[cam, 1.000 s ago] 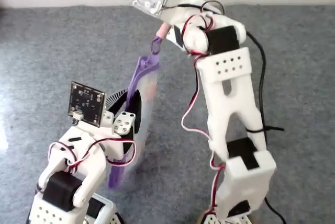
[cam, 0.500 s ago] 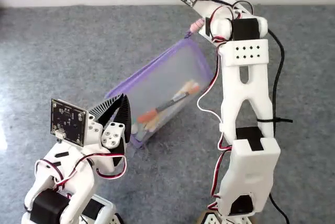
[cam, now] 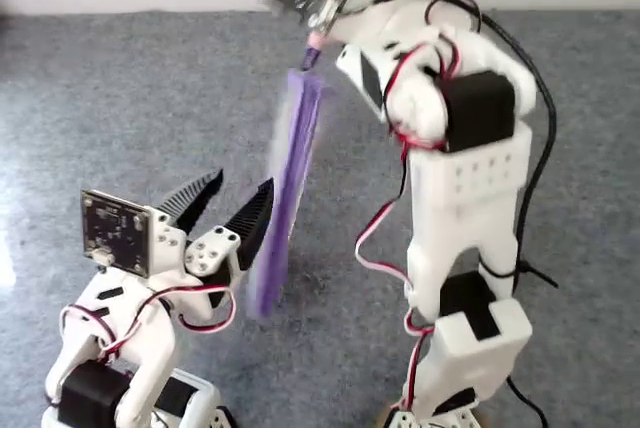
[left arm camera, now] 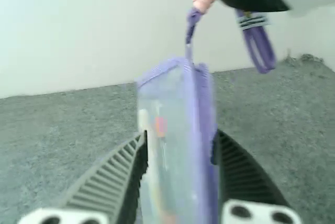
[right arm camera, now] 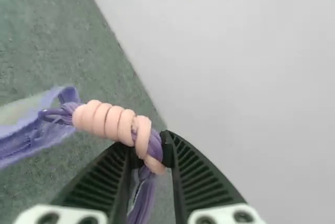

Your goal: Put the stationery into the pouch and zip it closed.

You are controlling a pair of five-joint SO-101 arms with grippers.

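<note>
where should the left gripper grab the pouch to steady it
Pinch the pouch at its lower end across the flat faces, from the near edge. It hangs edge-on from the pink zip pull held by the right gripper, and the open left gripper is beside that end, so moving onto it and closing there should hold it.

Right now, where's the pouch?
In the high view, the pouch hangs edge-on mid-table from the right gripper, its lower end beside the left gripper.

The right gripper (right arm camera: 148,148) was clamped on the pink coiled zipper pull (right arm camera: 107,120) and its purple cord (right arm camera: 140,195). The pull joined the purple pouch (right arm camera: 23,130) edge above grey carpet (right arm camera: 42,35).
</note>
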